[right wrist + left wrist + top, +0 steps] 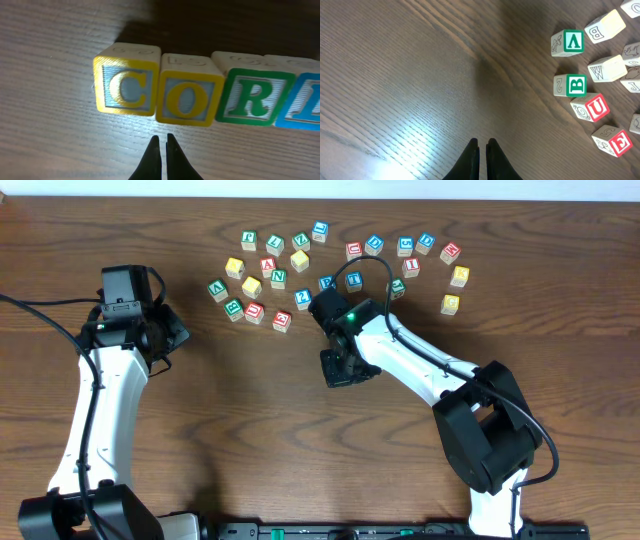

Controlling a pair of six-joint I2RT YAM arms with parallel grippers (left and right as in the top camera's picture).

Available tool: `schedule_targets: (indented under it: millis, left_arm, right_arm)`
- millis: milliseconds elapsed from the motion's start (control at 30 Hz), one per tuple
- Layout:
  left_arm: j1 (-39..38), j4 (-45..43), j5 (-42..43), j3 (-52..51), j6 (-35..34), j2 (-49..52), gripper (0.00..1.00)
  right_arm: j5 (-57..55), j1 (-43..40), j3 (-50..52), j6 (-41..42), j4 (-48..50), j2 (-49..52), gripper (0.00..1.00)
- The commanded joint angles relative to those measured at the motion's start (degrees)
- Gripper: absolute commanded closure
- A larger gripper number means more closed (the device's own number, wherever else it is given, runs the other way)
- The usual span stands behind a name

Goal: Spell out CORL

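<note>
In the right wrist view, four letter blocks stand side by side in a row on the wooden table: a yellow-framed C, a yellow-framed O, a green R and a blue L, which is cut off by the frame edge. My right gripper is shut and empty, just in front of the O without touching it. In the overhead view the right gripper covers this row. My left gripper is shut and empty over bare wood at the left.
Several loose letter blocks lie scattered at the back of the table. The left wrist view shows a green V, a green B, a red U and a red E at its right.
</note>
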State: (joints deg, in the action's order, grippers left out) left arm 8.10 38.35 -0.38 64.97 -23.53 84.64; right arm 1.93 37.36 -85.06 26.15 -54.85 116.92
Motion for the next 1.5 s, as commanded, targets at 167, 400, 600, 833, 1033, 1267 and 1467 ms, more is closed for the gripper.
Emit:
schedule_targets:
  millis: [167,400,600,833,1033,1267,1467]
  left_arm:
    - [0.2,0.0,-0.8,0.0,0.8,0.3,0.92]
    - [0.2,0.0,-0.8,0.0,0.8,0.3,0.92]
    - [0.2,0.0,-0.8,0.0,0.8,0.3,0.92]
    - [0.2,0.0,-0.8,0.0,0.8,0.3,0.93]
    - [0.2,0.0,-0.8,0.0,0.9,0.3,0.92]
    - [0.2,0.2,-0.7,1.7,5.4,-2.0,0.92]
    - [0.2,0.0,-0.7,2.4,5.5,-7.4,0.92]
  right_arm:
    - [-2.9,0.5,0.5,1.7,0.9,1.2,0.99]
    - [-3.1,0.4,0.5,1.7,1.8,1.3,0.99]
    - [-3.1,0.5,0.5,1.5,1.9,1.3,0.99]
    - [-1.5,0.6,-0.3,-1.0,1.5,1.2,0.99]
    - [-1.5,0.6,-0.4,-1.2,1.4,0.5,0.99]
    - [-1.5,-1.2,-1.0,-1.8,1.3,-7.0,0.99]
    - [-1.6,-7.3,-1.2,-3.2,1.2,-16.5,0.93]
